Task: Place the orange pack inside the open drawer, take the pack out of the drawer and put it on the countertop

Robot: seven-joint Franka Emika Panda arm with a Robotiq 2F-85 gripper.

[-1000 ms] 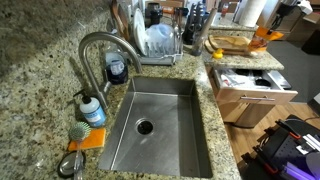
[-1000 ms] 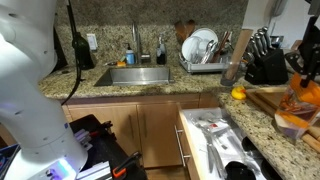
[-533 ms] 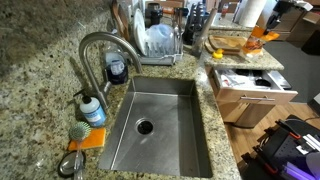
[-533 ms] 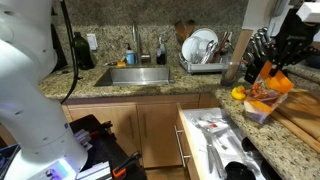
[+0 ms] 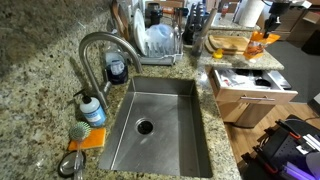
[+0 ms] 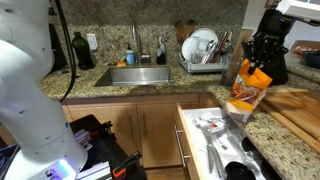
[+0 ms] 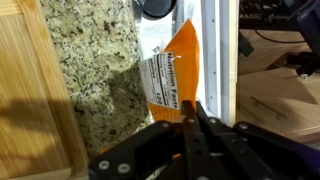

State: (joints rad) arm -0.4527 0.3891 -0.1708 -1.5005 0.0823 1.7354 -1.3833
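Note:
The orange pack [image 6: 245, 92] hangs by its top edge from my gripper [image 6: 254, 66], whose fingers are shut on it. In both exterior views it hangs above the edge of the speckled granite countertop [image 6: 150, 88], beside the open drawer [image 6: 192, 140]. The wrist view looks down past the gripper [image 7: 190, 104] along the pack [image 7: 170, 70], with the countertop [image 7: 95, 70] under it and the drawer's pale side [image 7: 215, 50] just to the right. In an exterior view the pack [image 5: 257, 42] shows small below the gripper [image 5: 263, 30], behind the drawer [image 5: 250, 85].
A wooden cutting board [image 6: 300, 105] lies on the counter behind the pack. Utensils [image 6: 215, 130] fill the drawer. A steel sink [image 5: 160, 120] with a faucet [image 5: 95, 50], a dish rack [image 6: 205, 55] and a knife block [image 6: 268, 60] stand nearby.
The gripper has carried the pack off the cutting board and toward the counter's edge by the drawer, staying shut on it.

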